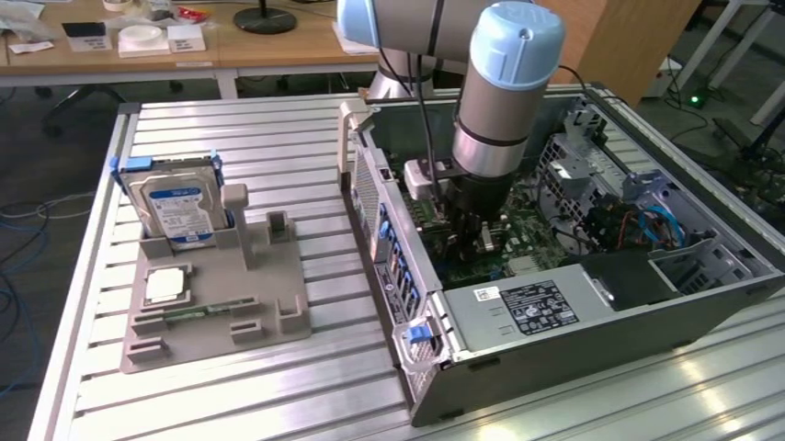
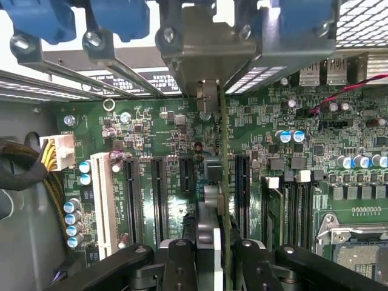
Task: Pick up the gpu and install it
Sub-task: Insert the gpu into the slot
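An open desktop computer case (image 1: 576, 303) lies on its side on a slatted metal table (image 1: 245, 395), with its green motherboard (image 2: 151, 127) facing up. The robot arm (image 1: 503, 92) reaches straight down into the case from above. To the exterior view's left of the case, well apart from it, a grey parts holder (image 1: 215, 303) carries an upright silver hard drive (image 1: 172, 207) with a blue-white label. Inside the case, the gripper (image 2: 209, 257) is clenched on the gpu (image 2: 224, 157), which the wrist view sees edge-on as a thin green line running away from the black fingers (image 2: 182, 260) toward the rear wall of the case. The card hangs above the motherboard, between the black expansion slots (image 2: 159, 194) and the memory slots (image 2: 291, 206); whether its lower edge is already touching a slot cannot be told. Its silver end bracket (image 2: 206, 97) sits close to the rear openings of the case. Judging by its build, the card is light and stiff but fragile: a thin circuit board with exposed parts, best held by its flat faces near the upper edge, as here, keeping clear of the fan and the connector edge.
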